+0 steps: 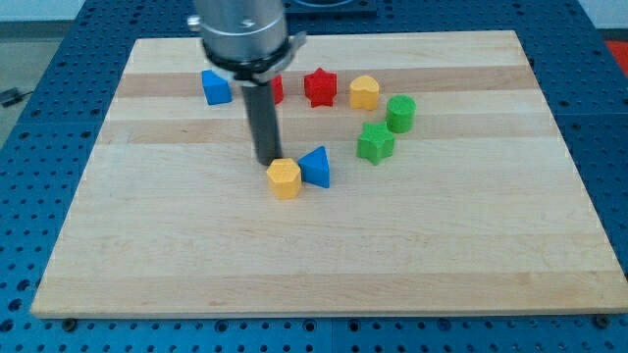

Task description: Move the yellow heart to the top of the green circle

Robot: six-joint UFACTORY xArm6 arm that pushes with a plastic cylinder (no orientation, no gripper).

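The yellow heart (364, 92) lies near the view's top, just right of a red star (320, 86). The green circle (400, 114) sits just below and right of the heart, close to it but apart. My tip (268, 161) stands left of centre, far left and below the heart. It touches or nearly touches the upper left of a yellow hexagon (285, 178).
A blue triangle (317, 167) touches the yellow hexagon's right side. A green star (375, 142) lies below the green circle. A blue block (216, 86) and a partly hidden red block (277, 90) sit behind the rod. All rest on the wooden board (471, 245).
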